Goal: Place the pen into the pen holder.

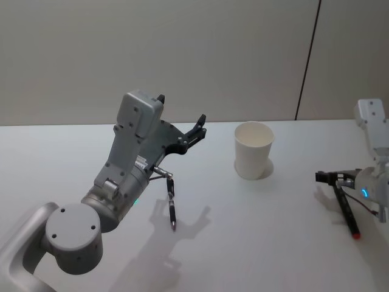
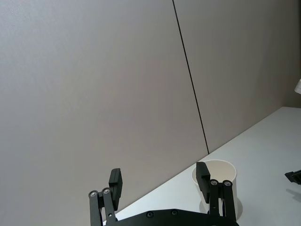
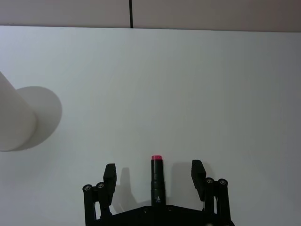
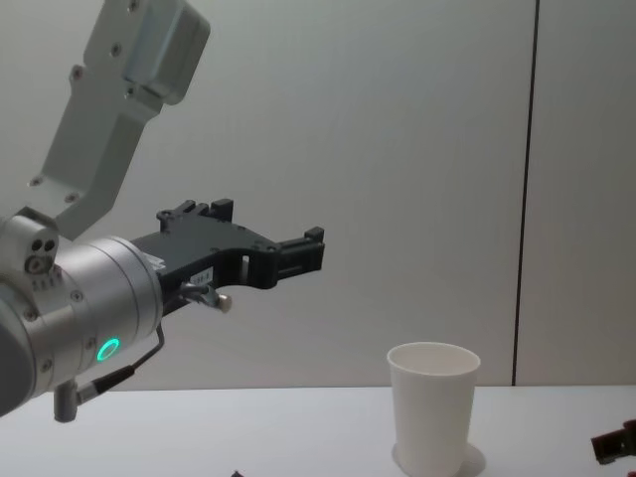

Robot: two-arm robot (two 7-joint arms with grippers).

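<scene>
Left claw [image 1: 181, 109] is raised well above the tabletop [image 1: 273, 243], towards the left of the scene. Its fingers are spread wide with nothing between them; in the left wrist view [image 2: 159, 181] they frame bare wall and the far rim of the pen holder. In the chest view the claw [image 4: 288, 253] points towards the right, higher than the cup's rim.

On the tabletop below that arm lies a dark pen [image 1: 172, 204], near the arm's shadow and well left of the cup.

The pen holder [image 1: 253, 149], a white paper cup, stands upright and open at the back centre of the tabletop; it also shows in the chest view [image 4: 432, 402]. Nothing can be seen inside it.

Right claw [image 3: 154, 165] is low at the right edge of the tabletop, fingers wide apart. A black pen with a red end [image 3: 156, 181] lies between them, touching neither finger [image 3: 109, 175]. This pen [image 1: 345, 210] is well right of the cup, red end pointing away from the claw.
</scene>
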